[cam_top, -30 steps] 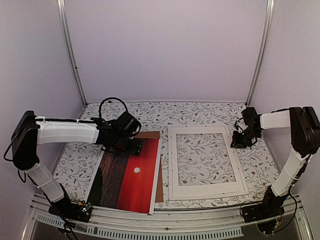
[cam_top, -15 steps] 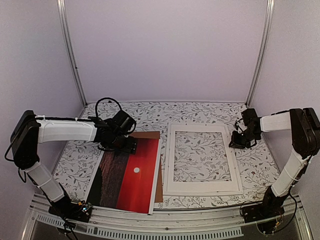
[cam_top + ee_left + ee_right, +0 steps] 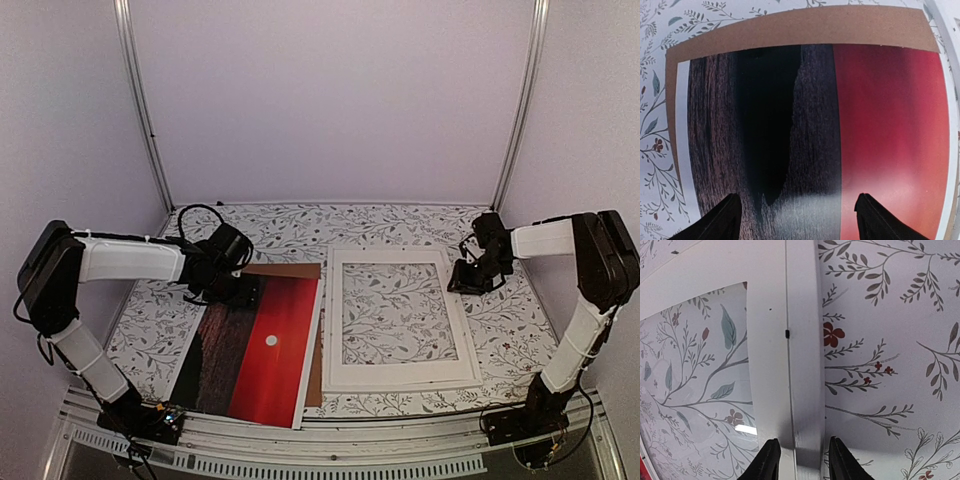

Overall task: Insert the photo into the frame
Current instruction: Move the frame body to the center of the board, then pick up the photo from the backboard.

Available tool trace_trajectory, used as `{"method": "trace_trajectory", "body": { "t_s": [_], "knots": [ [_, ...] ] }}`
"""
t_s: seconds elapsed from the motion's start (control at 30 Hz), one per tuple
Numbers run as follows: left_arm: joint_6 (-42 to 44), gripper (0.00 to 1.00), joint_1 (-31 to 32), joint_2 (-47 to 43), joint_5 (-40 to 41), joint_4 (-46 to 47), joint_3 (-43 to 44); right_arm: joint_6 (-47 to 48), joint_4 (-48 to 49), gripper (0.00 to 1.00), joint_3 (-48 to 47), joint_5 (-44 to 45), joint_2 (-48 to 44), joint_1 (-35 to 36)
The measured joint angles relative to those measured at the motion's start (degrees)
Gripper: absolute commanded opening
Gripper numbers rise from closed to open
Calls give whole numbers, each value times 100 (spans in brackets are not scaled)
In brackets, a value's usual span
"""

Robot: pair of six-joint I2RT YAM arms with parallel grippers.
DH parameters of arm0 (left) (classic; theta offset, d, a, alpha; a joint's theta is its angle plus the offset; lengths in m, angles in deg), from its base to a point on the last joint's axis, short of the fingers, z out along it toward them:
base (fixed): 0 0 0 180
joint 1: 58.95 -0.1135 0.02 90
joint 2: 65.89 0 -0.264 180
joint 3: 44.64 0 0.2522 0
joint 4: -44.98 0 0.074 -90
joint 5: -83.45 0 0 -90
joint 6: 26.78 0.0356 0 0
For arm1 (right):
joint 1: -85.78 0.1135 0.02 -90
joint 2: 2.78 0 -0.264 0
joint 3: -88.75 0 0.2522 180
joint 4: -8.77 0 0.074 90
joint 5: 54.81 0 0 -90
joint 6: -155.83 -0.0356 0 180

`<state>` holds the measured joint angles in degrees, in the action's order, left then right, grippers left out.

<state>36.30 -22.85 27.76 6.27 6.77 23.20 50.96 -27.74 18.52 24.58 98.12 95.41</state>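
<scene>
Left gripper [image 3: 797, 202] hovers wide open and empty above the photo [image 3: 790, 125], ready to grab, while right gripper [image 3: 800, 452] narrowly straddles the frame [image 3: 802, 340] rail, probably steadying it, grip unclear.

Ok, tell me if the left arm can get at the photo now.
Probably yes. The left gripper hangs open above the far end of the photo, with nothing between them. The photo lies flat on the brown backing board, so pinching an edge may be awkward.
</scene>
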Motion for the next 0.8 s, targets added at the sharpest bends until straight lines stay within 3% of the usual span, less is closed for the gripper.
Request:
{"method": "trace_trajectory", "body": {
  "t_s": [0.23, 0.37, 0.63, 0.8],
  "knots": [
    [98, 81, -511, -131, -345, 181, -223, 160, -455, 57, -431, 326, -133, 208],
    [125, 81, -863, -251, -632, 313, -382, 225, -643, 58, -697, 555, -428, 551],
    [31, 81, -1349, -608, -1010, 680, -935, 68, -588, 58, -1047, 507, -614, 2181],
    [-138, 81, -1519, -898, -1154, 896, -1390, -181, -376, 58, -1674, 308, -155, 3405]
  ]
}}
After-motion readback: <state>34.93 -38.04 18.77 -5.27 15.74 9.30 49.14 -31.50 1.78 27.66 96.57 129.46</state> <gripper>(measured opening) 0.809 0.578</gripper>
